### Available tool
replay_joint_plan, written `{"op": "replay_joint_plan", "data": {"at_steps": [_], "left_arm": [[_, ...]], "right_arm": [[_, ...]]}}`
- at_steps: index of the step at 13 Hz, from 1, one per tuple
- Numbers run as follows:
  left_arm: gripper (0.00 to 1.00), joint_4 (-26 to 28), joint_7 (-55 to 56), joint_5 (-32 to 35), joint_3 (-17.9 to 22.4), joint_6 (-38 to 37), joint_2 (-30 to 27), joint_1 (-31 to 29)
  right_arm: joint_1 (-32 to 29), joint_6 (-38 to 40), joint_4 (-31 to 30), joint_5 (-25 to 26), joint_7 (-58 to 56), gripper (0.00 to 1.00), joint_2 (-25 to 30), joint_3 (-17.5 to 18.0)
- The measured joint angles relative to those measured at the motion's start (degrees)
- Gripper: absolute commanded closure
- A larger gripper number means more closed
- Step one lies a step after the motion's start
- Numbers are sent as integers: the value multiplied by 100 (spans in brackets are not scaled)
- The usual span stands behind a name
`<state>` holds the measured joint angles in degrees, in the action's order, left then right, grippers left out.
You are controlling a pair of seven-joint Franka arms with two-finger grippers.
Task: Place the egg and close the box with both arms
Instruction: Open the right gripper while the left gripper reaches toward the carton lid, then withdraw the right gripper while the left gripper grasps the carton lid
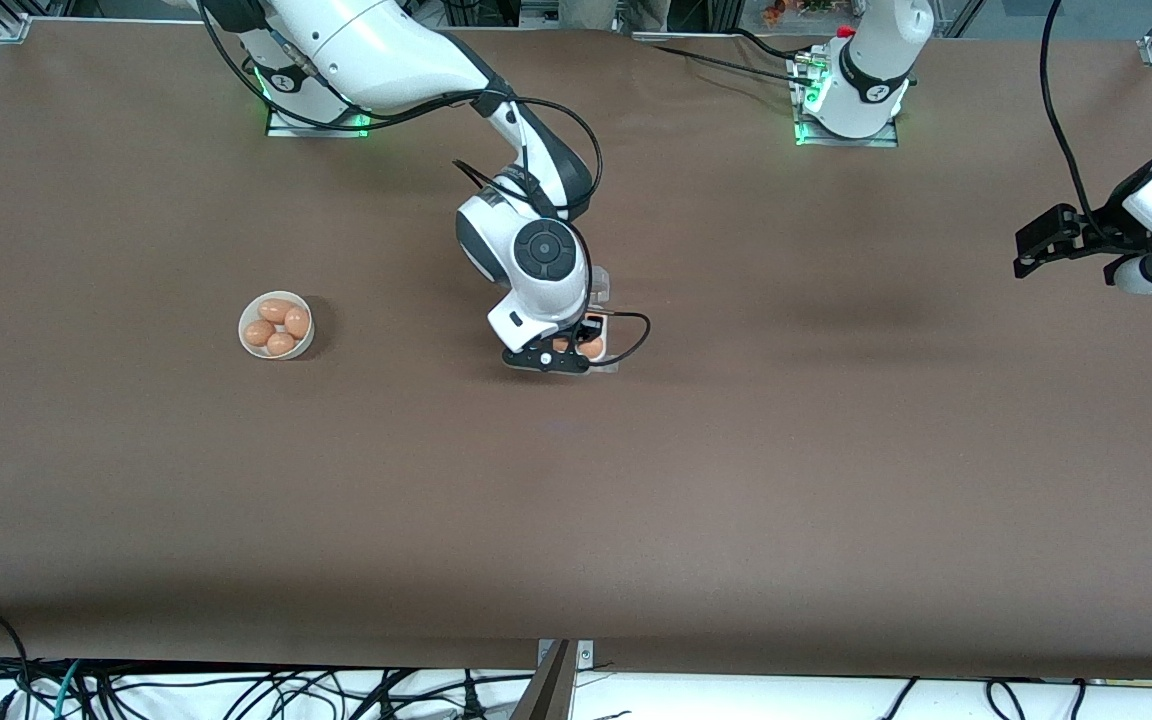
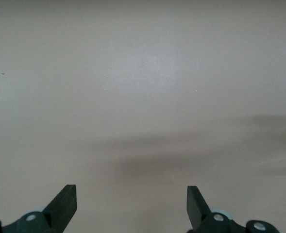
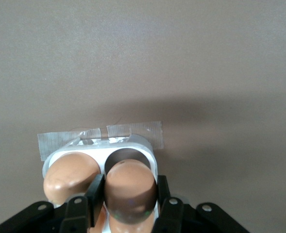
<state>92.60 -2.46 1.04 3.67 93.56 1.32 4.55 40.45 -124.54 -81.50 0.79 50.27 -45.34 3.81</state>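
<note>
My right gripper [image 1: 564,352] is over the box [image 1: 604,330] in the middle of the table, shut on the egg [image 3: 130,190]. In the right wrist view the egg sits between the black fingers [image 3: 95,193], just over an empty cell of the whitish tray [image 3: 147,148]. Another brown egg [image 3: 70,177] lies in the cell beside it. Clear tape [image 3: 99,136] holds the tray's edge to the table. The box's lid [image 1: 600,283] is open, mostly hidden by the right arm. My left gripper [image 1: 1036,243] is open and empty, waiting high over the left arm's end of the table, and also shows in the left wrist view [image 2: 131,206].
A round white bowl [image 1: 276,326] with several brown eggs stands toward the right arm's end of the table, about as far from the front camera as the box. The brown table [image 1: 576,500] stretches around them.
</note>
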Motion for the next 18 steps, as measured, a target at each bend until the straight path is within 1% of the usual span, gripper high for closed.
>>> {"op": "replay_joint_plan", "data": {"at_steps": [3,4,5,7,8,9,10,11,12,14,17,18], "left_arm": [[0,0,4,0,-83,-72,0,14],[4,-3,85,-9,-189,-164,0,18],[11,-8,326,-84,-367,-299,-2,20],[23,-11,1309,-358,-968,-510,1,31],[37,-5,1815,-483,-1345,-564,31,49],[52,5,2214,-739,-1667,-592,114,81],[61,15,2606,-1019,-1956,-592,260,111],[69,17,2949,-1186,-2208,-582,450,144],[76,17,3234,-1262,-2438,-550,658,186],[81,16,3971,-1279,-2760,-249,1070,432],[92,17,5033,-1279,-2808,501,1721,1232],[93,18,5240,-1279,-2811,697,1956,1440]], "right_arm": [[3,26,26,16,63,0,-1,-25],[1,47,55,20,66,0,1,-50],[-3,69,105,19,66,0,10,-81],[-99,375,260,23,29,0,127,-134],[-213,713,309,22,-85,0,282,-147],[-345,1086,326,22,-257,0,489,-160],[-492,1434,324,22,-443,0,728,-178],[-633,1692,287,21,-642,0,970,-208],[-759,1848,176,17,-844,0,1226,-251],[-932,1970,-291,9,-1295,0,1814,-460],[-967,2077,-1144,-120,-2160,0,2713,-1112],[-971,2142,-1393,-131,-2439,0,2983,-1343]]}}
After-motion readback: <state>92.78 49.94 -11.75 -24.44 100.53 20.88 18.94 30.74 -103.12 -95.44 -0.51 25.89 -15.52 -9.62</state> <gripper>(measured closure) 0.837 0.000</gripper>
